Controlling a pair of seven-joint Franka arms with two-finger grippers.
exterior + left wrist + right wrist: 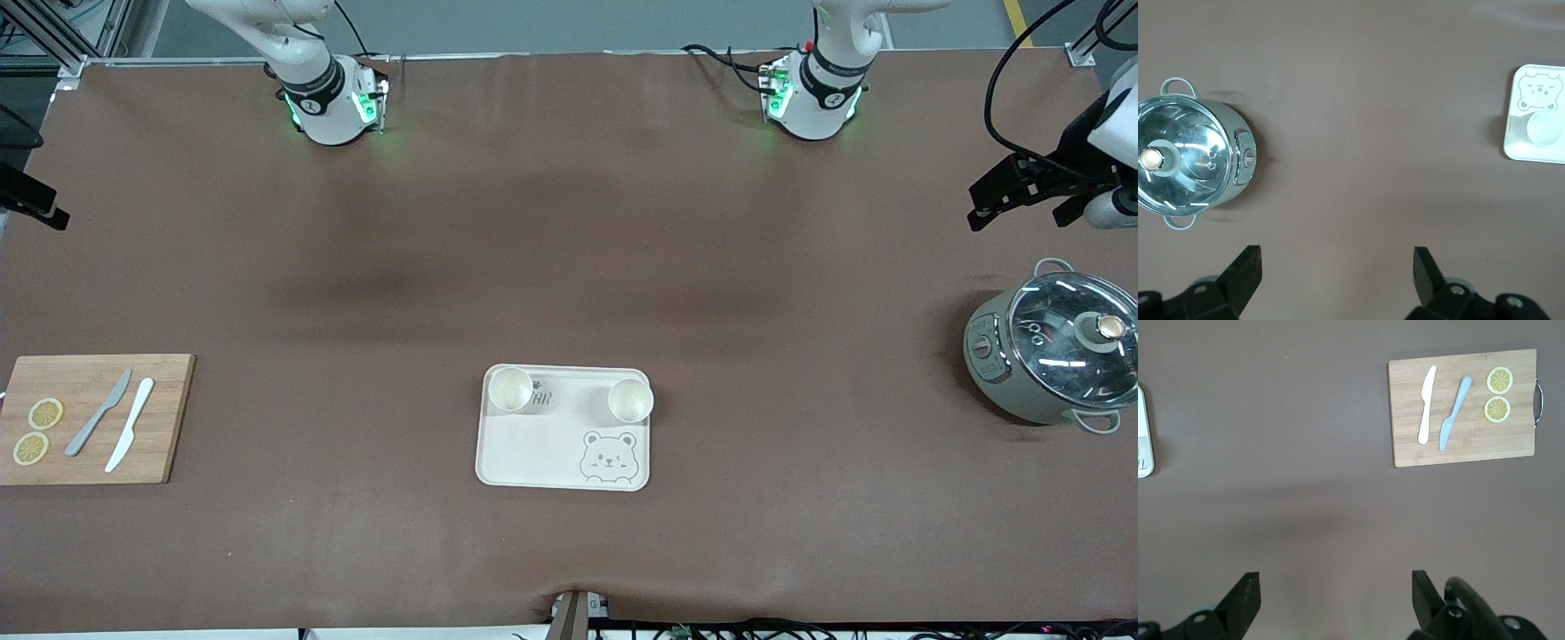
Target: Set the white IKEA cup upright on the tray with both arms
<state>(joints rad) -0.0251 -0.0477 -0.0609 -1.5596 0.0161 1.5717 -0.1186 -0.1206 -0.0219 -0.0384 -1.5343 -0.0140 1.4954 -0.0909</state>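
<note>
Both hands, left (1335,267) and right (1335,587), gape empty; two cups (510,389) (630,400) stand mouth-up on tray (551,444).

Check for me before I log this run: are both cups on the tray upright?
Upright: both cups show round open mouths facing up on the tray.

The right gripper (1331,597), fingers spread, hangs above brown table (1291,520). A rectangular wooden cutting board (1471,447) carries a white knife (1427,403), grey knife (1454,412) and two lemon slices (1499,380).
</note>
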